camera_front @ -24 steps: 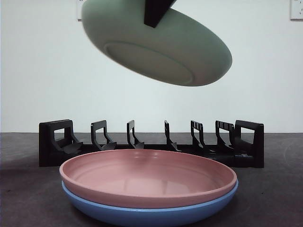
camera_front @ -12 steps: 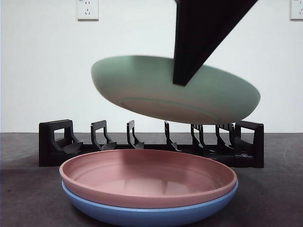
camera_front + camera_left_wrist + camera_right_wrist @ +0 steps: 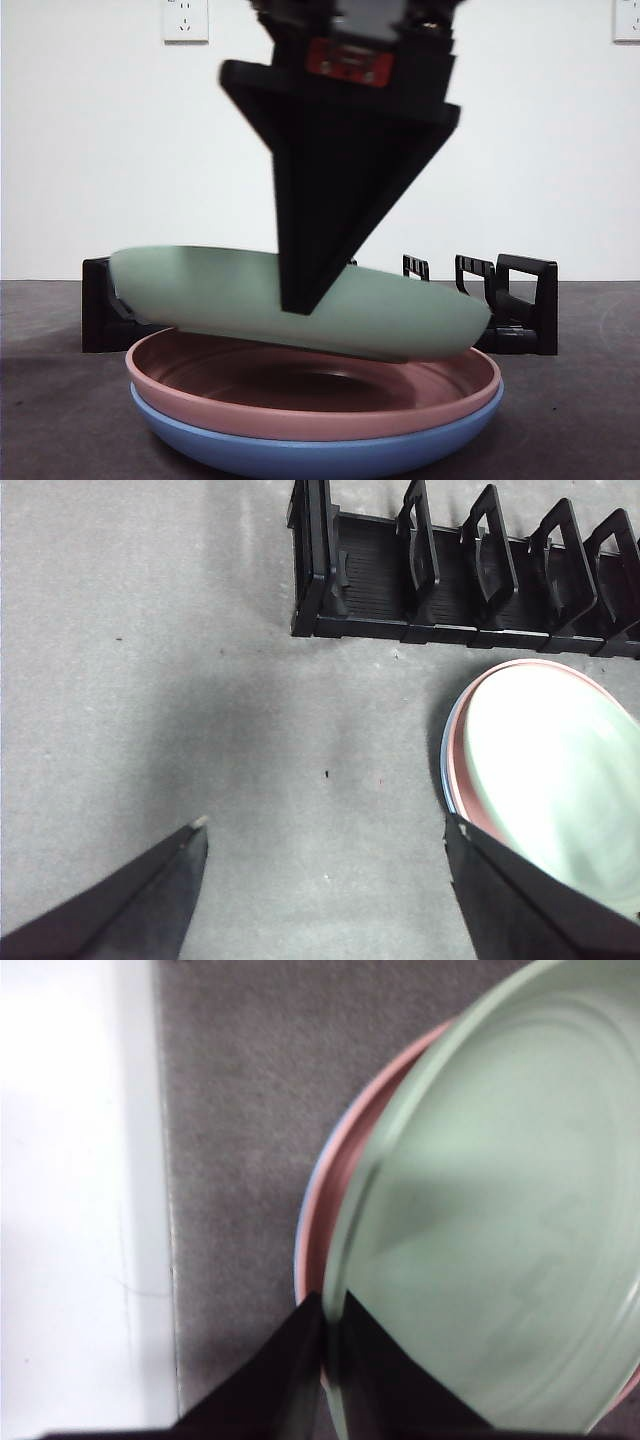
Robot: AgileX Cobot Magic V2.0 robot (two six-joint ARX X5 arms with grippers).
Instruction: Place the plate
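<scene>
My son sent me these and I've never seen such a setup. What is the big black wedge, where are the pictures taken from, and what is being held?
It is a two-armed robot at a table. The black wedge is the right gripper, pinching the rim of a green plate just above a pink plate stacked on a blue plate. A black dish rack stands behind. One picture looks level across the table; the other two come from cameras on each wrist. The left gripper hangs open over the bare table, holding nothing.
</scene>
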